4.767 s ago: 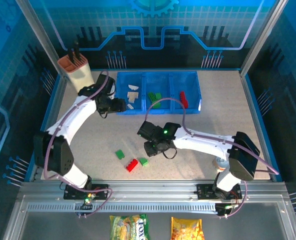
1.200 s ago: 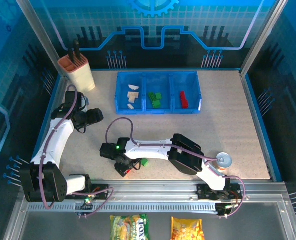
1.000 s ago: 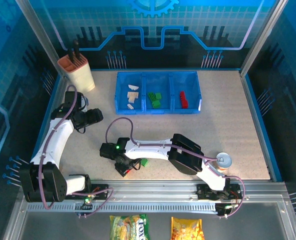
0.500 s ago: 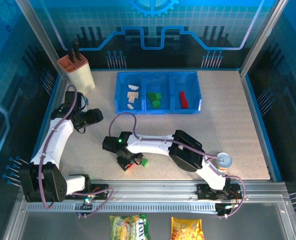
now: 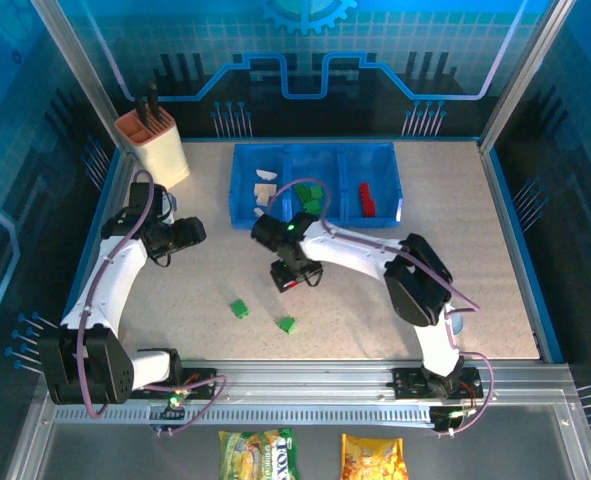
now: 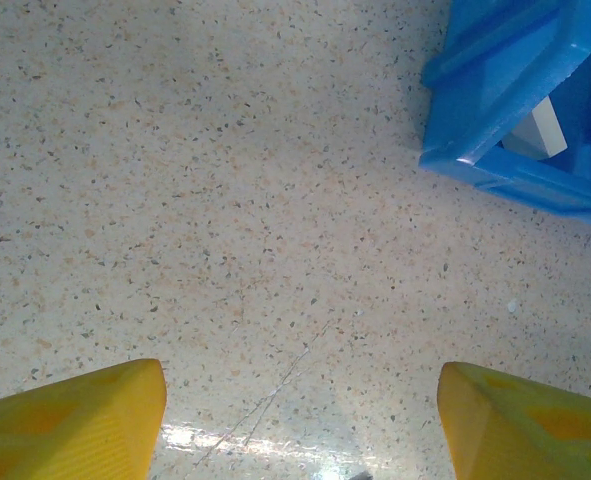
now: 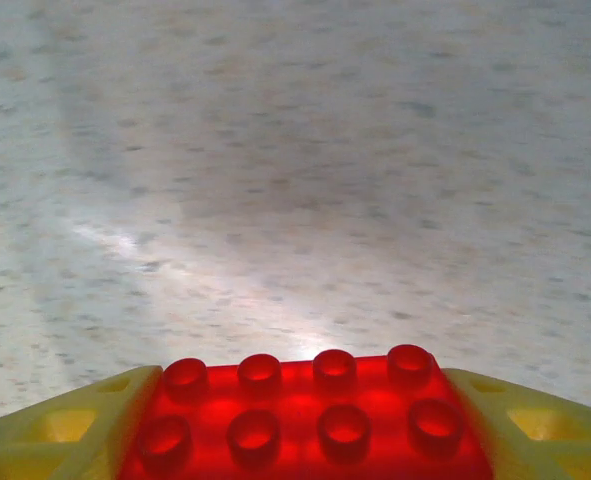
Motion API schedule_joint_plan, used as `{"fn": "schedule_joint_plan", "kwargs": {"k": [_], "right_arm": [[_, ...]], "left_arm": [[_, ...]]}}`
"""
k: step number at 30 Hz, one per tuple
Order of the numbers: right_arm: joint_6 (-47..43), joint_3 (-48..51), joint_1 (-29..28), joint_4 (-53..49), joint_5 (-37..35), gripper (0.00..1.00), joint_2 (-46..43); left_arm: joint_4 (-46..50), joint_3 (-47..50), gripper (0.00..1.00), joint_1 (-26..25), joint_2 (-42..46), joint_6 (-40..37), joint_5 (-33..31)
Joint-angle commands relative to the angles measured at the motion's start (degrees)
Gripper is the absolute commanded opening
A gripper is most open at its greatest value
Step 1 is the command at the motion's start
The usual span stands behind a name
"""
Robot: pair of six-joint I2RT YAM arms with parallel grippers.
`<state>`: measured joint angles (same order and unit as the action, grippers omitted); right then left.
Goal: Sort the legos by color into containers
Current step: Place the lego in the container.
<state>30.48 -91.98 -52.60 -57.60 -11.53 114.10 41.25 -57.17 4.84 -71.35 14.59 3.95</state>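
Tool on the right point(image 5: 293, 273) grips a red brick point(image 7: 305, 418) above the tabletop point(image 5: 465, 250), on the near side of the bins point(image 5: 315, 222). The left tool point(image 6: 300, 425) hangs open and empty. Two green bricks point(image 5: 239, 308) lie nearer

A speckled beige table point(image 5: 455, 220) is edged by a raised blue border point(image 5: 503, 230). At its 10 o'clock corner stands a beige knife block point(image 5: 158, 150) with an orange top, upright, with black handles point(image 5: 151, 100) sticking out of it. At 12 o'clock, behind the table, rises a dark wall point(image 5: 395, 60) printed with glowing blue circuit lines and part of a gear point(image 5: 305, 12). At 6 o'clock a ribbed aluminium rail point(image 5: 305, 385) runs along the near edge. Below it, off the table, two snack packets lie near each other: a green-and-yellow one point(image 5: 260, 452) and an orange-yellow one point(image 5: 373, 456).
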Motion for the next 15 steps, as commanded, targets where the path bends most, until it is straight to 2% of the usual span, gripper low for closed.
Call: {"fn": "schedule_joint_plan", "kwargs": {"k": [1, 12, 15], "right_arm": [[-1.95, 4.08, 4.92, -0.87, -0.93, 0.63, -5.53], [-7.35, 13.91, 23.71, -0.68, 0.28, 0.63, -18.09], [-8.36, 12.84, 25.91, -0.11, 1.4, 0.63, -18.25]], "left_arm": [[0.66, 0.3, 0.73, 0.7, -0.45, -1.14, 0.8], [0.6, 0.21, 0.73, 0.69, -0.81, -1.09, 1.34], [0.6, 0.12, 0.73, 0.7, -0.92, -1.06, 1.36]]}}
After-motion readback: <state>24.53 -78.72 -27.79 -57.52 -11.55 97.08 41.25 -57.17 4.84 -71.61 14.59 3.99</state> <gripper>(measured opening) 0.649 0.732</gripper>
